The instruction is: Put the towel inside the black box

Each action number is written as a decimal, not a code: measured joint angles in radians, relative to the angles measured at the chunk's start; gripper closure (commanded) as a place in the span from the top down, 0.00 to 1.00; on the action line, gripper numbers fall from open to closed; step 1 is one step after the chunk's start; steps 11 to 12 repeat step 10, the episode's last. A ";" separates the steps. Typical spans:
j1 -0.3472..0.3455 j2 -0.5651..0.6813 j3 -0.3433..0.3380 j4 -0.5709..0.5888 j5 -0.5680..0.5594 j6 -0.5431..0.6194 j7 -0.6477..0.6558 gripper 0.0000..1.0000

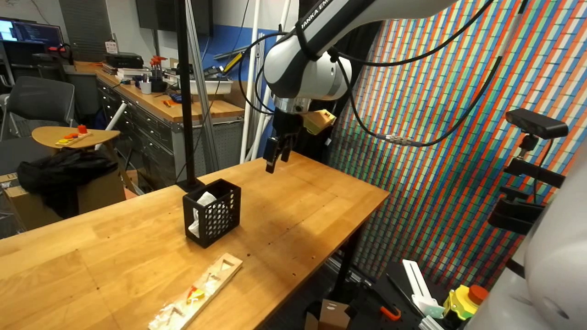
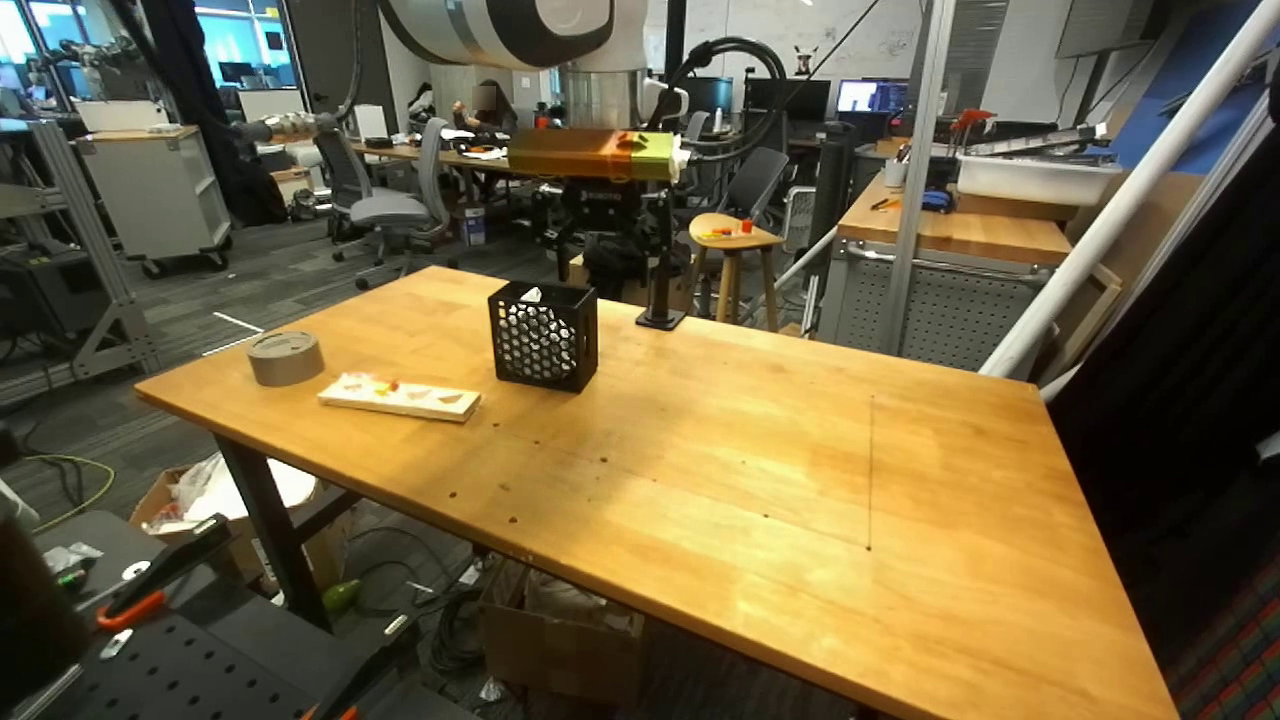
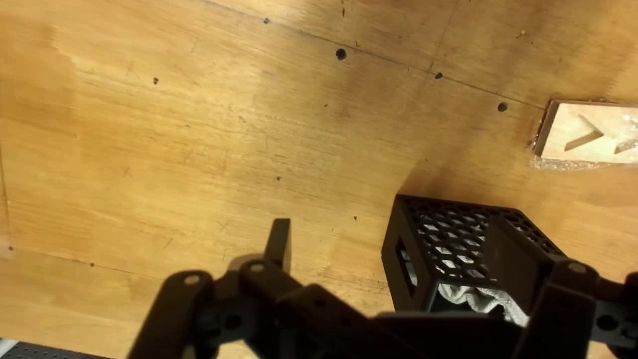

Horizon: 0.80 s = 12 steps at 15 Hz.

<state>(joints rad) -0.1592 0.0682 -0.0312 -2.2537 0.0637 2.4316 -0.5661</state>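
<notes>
The black box [image 1: 222,215] stands upright on the wooden table, with honeycomb holes in its sides; it also shows in an exterior view [image 2: 585,345] and in the wrist view [image 3: 394,239]. The crumpled white-grey towel [image 1: 206,199] is inside it, seen through the open top and holes; it also shows at the rim in an exterior view [image 2: 531,294] and in the wrist view [image 3: 478,299]. My gripper [image 1: 278,160] is open and empty, above the table and apart from the box. Its fingers spread wide in the wrist view [image 3: 390,234], the right one covering part of the box.
A wooden puzzle board [image 1: 220,275] in clear wrap lies near the box, also in an exterior view [image 2: 400,400]. A tape roll [image 2: 285,358] stands at the table's end. A black pole [image 1: 183,91] rises at the table edge behind the box.
</notes>
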 measured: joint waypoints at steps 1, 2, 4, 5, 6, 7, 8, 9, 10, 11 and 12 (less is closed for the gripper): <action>0.000 -0.007 0.000 -0.007 0.000 0.002 0.000 0.99; 0.000 -0.009 0.001 -0.009 0.000 0.004 0.000 0.99; 0.001 -0.009 0.001 -0.009 0.000 0.006 0.000 0.99; 0.001 -0.009 0.001 -0.010 0.000 0.007 0.000 0.99; 0.001 -0.009 0.001 -0.010 0.000 0.007 0.000 0.99; 0.001 -0.009 0.001 -0.010 0.000 0.008 0.000 0.99; 0.001 -0.009 0.001 -0.010 0.000 0.008 0.000 0.99; 0.001 -0.009 0.001 -0.010 0.000 0.008 0.000 0.99; 0.001 -0.009 0.001 -0.011 0.000 0.008 0.000 0.99; 0.001 -0.009 0.001 -0.011 0.000 0.008 0.000 0.99; 0.001 -0.009 0.001 -0.011 0.000 0.008 0.000 0.99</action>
